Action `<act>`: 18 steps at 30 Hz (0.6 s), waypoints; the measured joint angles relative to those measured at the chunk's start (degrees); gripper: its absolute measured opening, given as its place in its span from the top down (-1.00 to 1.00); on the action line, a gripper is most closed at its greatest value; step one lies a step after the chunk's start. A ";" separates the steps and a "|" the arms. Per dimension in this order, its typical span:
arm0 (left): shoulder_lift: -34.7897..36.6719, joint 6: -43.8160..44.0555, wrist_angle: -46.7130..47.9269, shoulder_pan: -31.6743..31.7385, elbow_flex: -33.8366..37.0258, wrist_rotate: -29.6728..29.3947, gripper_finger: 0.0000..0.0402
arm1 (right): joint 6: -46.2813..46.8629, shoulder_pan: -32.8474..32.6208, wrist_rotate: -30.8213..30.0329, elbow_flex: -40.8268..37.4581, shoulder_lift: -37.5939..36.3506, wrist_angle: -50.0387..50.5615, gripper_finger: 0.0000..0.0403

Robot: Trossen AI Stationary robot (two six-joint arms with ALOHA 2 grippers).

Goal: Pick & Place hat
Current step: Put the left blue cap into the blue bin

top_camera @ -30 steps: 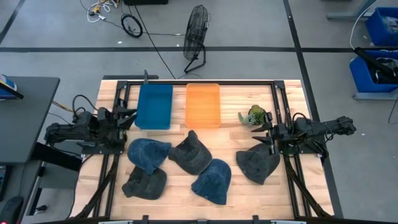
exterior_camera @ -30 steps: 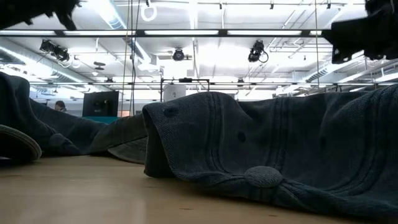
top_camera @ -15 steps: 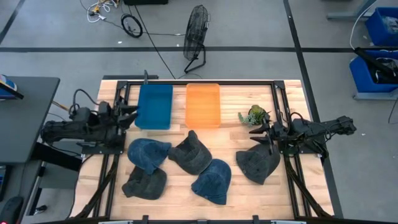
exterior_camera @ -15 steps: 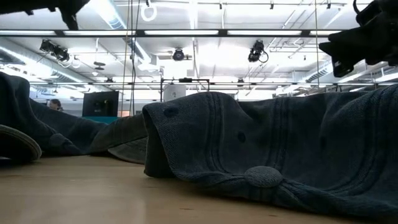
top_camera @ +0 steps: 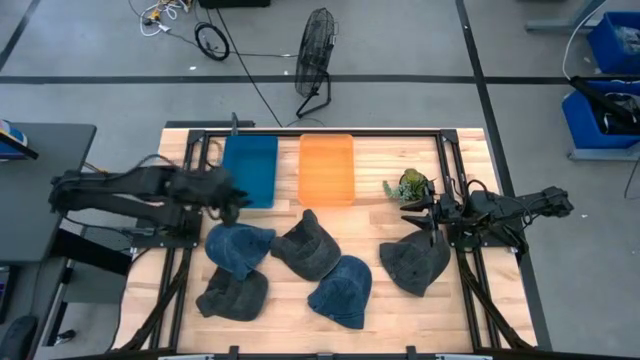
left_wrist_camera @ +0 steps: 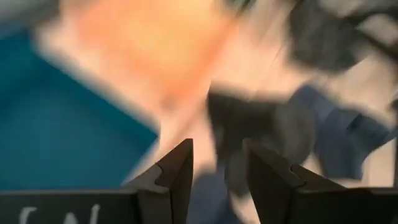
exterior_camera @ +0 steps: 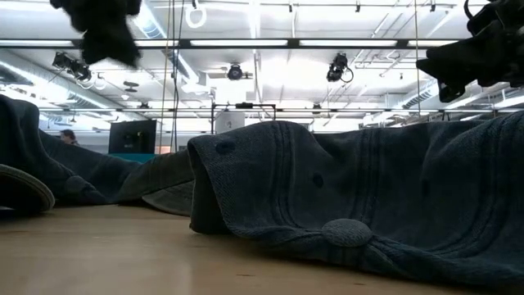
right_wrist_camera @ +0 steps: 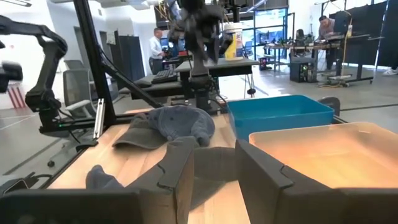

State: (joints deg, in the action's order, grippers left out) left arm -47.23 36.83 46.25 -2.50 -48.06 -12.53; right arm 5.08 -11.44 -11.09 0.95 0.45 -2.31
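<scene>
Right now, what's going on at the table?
Nothing is held yet. The left gripper hangs with fingers apart by the blue tray, just above the blue hat. The right gripper, also open, waits over the dark hat at the right. Five hats lie on the table; the orange tray holds nothing.

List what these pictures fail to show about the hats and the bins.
- Left wrist view: motion blur smears the blue bin, orange bin and hats; no hat shows sharply.
- Low view: the near hat fills the lower right of the frame; the bins and the hats behind it don't show in full.
- Right wrist view: the orange bin is cut by the edge.
</scene>
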 joint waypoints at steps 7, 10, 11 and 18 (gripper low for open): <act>-12.27 18.75 7.36 -0.26 0.71 14.92 0.39 | -3.85 0.00 -0.02 0.00 0.00 0.02 0.40; -15.98 19.53 8.53 -1.30 0.71 15.36 0.41 | -4.28 0.00 -0.02 0.00 0.00 0.02 0.40; -17.09 19.53 8.61 -1.52 0.71 15.35 0.42 | -4.28 0.00 -0.02 0.00 0.00 0.02 0.40; -22.31 19.61 13.59 -3.24 0.71 15.34 0.42 | -4.46 -0.02 0.00 0.00 0.02 0.04 0.40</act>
State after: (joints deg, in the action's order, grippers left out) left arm -69.54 56.45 59.84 -5.75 -47.35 2.81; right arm 0.62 -11.46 -11.09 0.95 0.47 -2.26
